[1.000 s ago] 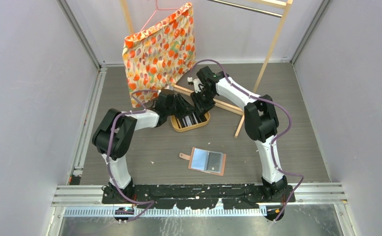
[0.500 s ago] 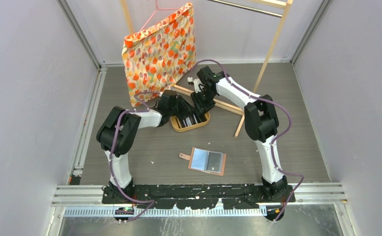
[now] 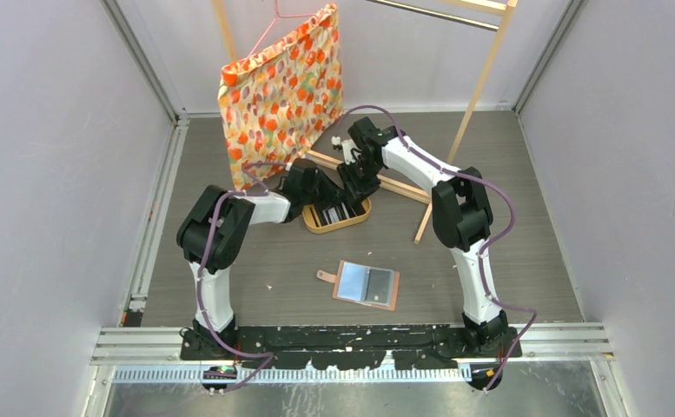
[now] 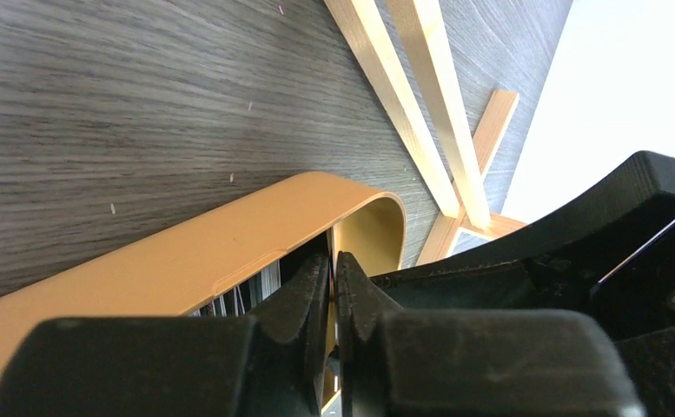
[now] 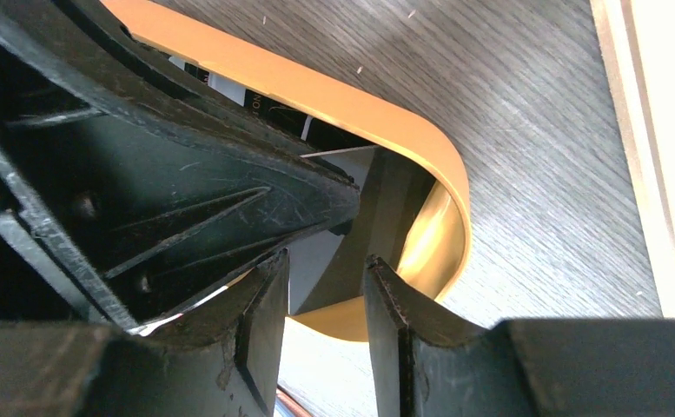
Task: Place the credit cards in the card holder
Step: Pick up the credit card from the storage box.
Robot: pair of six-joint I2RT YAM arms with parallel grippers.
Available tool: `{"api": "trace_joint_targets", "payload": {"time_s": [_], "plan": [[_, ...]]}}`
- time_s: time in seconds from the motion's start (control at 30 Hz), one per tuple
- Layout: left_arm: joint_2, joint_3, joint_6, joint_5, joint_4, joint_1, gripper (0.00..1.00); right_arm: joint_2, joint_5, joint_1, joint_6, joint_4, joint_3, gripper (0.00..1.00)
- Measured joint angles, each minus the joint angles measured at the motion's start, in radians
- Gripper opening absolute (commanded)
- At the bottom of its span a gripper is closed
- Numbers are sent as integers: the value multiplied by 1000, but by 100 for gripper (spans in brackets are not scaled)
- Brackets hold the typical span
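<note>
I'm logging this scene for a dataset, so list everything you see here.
credit cards: several, black, grey and white, in the tray
card holder: one, salmon-tan, lying open, nearer the arm bases
tray: one, oval, tan wood, mid-table
floral cloth: one, orange-patterned, hanging far left
wooden rack: one, pale wood, far side
table: one, grey wood-grain
left gripper: one, black, jaws nearly together inside the tray
right gripper: one, black, jaws apart over the tray's end

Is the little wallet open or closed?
Open. The wallet lies spread flat on the table, with its light-blue and dark inside pockets facing up.
</note>
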State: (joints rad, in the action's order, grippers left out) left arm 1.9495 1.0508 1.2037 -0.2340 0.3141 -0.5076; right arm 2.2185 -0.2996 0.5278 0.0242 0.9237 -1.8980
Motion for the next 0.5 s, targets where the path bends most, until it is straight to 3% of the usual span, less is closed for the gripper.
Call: {"api": "trace_joint_targets", "payload": {"time_s": [0.27,0.5], "plan": [[7,2,1,-2,10,-3,1,-23,-43,-9,61,37,0,62],[1,1,-15,-3,10,-4,0,-169,-128,-29,216,105,33,64]]}}
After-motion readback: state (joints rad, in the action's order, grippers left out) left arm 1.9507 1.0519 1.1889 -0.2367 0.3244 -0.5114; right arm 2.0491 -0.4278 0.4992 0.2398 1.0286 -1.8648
